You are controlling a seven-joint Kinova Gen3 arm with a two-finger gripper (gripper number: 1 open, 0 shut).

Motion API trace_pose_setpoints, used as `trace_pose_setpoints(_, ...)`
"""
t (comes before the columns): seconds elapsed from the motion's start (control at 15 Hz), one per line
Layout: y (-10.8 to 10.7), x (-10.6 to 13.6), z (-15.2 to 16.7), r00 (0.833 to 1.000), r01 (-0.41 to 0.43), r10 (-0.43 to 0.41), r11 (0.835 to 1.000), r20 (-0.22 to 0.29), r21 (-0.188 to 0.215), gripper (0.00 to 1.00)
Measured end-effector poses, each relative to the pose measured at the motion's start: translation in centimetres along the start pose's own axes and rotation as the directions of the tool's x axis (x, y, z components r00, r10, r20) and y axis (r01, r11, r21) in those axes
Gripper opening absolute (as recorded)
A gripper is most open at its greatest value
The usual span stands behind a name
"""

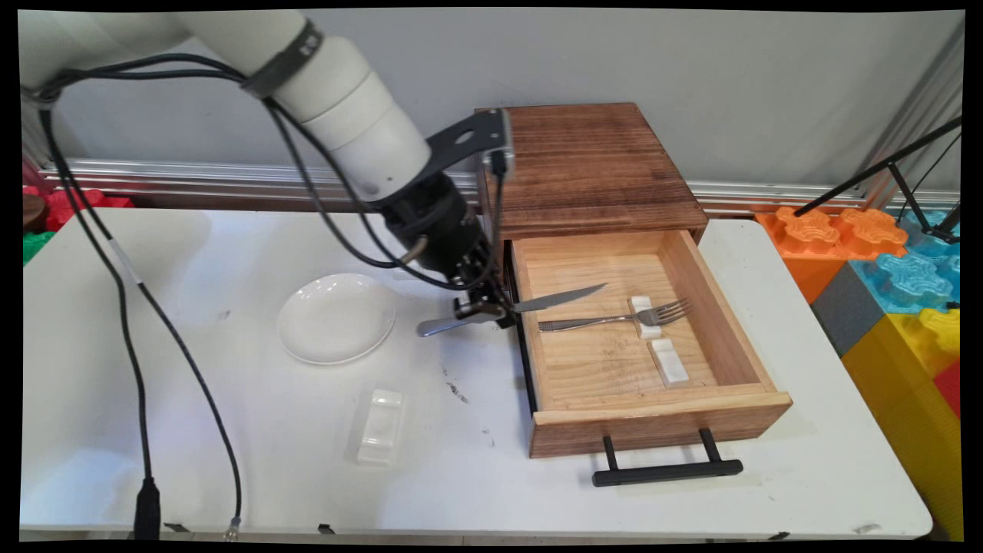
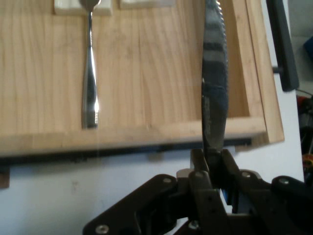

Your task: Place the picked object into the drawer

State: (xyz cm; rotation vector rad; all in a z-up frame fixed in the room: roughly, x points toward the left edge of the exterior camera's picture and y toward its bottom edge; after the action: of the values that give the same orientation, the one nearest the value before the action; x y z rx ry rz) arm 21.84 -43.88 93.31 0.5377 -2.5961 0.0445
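The gripper [image 1: 485,309] is clamped on a table knife [image 1: 557,298], its blade reaching out ahead over the open drawer [image 1: 695,276] wall. A fork [image 2: 89,83] lies beyond on its white rest [image 1: 645,318]; a low blade could catch the wall or twist in the grip.

**Arm appearance, both views**

Arm [image 1: 338,92]: white, round, glossy links; 1 dark band [image 1: 288,57] rings the joint between 2 segments. Wrist section [image 1: 430,219] black, cylindrical. Flat black bracket [image 1: 468,142] with 1 round hole projects from the wrist, carrying a small grey camera box [image 1: 498,146]. Black cables [image 1: 130,322] loop from the upper link down past the table's near edge; 1 bears a white tag. Gripper [image 1: 482,307] black, 2-fingered; the hand view shows its black linkage [image 2: 161,205] with silver rivets at the pivots.
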Motion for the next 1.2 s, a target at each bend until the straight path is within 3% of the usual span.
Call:
trace_pose_setpoints(0.53, -0.9, 5.0, 3.5, 0.999, -0.007, 0.007, 1.000, -0.041, 0.000, 0.00)
trace_pose_setpoints(1.2, -1.5, 9.2, 8.3, 0.997, 0.019, -0.019, 1.000, -0.080, 0.001, 0.00)
